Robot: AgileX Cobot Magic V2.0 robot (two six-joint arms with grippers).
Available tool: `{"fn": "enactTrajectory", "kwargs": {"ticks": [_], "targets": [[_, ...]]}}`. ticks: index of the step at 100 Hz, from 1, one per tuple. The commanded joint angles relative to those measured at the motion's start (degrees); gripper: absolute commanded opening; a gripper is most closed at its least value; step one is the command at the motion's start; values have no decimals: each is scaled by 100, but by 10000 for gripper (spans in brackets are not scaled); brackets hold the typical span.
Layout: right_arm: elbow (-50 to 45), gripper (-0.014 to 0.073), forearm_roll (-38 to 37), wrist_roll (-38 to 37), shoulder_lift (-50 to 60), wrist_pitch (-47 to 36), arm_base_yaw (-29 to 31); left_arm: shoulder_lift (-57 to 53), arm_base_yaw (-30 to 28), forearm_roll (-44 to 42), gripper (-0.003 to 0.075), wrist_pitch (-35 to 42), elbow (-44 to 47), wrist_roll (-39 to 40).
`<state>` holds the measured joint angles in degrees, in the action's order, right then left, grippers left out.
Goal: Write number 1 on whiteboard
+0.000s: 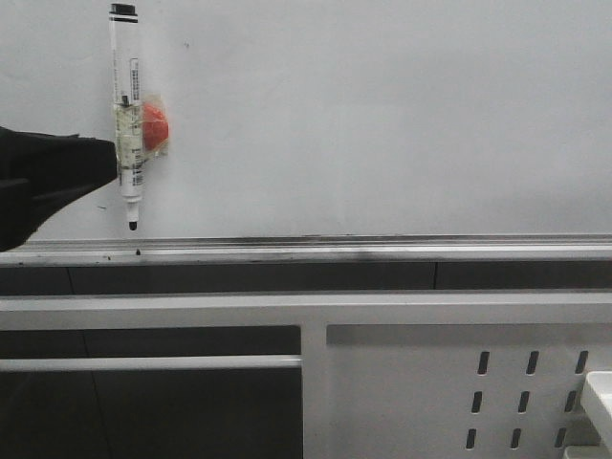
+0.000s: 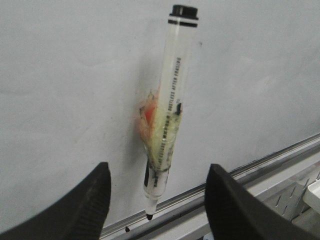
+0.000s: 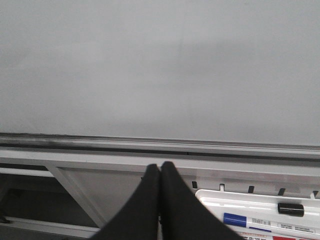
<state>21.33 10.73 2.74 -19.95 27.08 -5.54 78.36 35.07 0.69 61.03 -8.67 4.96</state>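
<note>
Glossy whiteboard (image 1: 382,115) is filling the background, bare — no number 1 stroke showing yet. Marker (image 1: 125,115) is hanging tip-down on the board's left side, stuck by a red-orange magnet (image 1: 155,127), tip just above the silver ledge (image 1: 382,251). Left gripper (image 2: 157,200) is hovering wide open around the marker's lower end, holding nothing. Right gripper (image 3: 161,200) is sitting pinched closed, empty. Risk — a skewed pinch is likely knocking the marker loose.

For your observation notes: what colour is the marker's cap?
Black; the marker's cap shows best in the left wrist view.
</note>
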Motion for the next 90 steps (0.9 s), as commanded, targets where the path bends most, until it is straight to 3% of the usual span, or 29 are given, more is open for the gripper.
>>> {"fn": "enactTrajectory", "kwargs": {"ticks": [1, 15, 32, 90], "targets": [[216, -50, 52, 57, -88, -479, 1, 221, 44, 81, 388, 821, -90, 43], [216, -50, 79, 57, -88, -506, 1, 769, 44, 105, 388, 1700, -90, 76], [216, -50, 155, 57, -88, -531, 1, 1101, 44, 65, 388, 1687, -235, 502], [216, -50, 155, 57, -88, -639, 1, 1353, 44, 83, 388, 1689, -745, 505]]}}
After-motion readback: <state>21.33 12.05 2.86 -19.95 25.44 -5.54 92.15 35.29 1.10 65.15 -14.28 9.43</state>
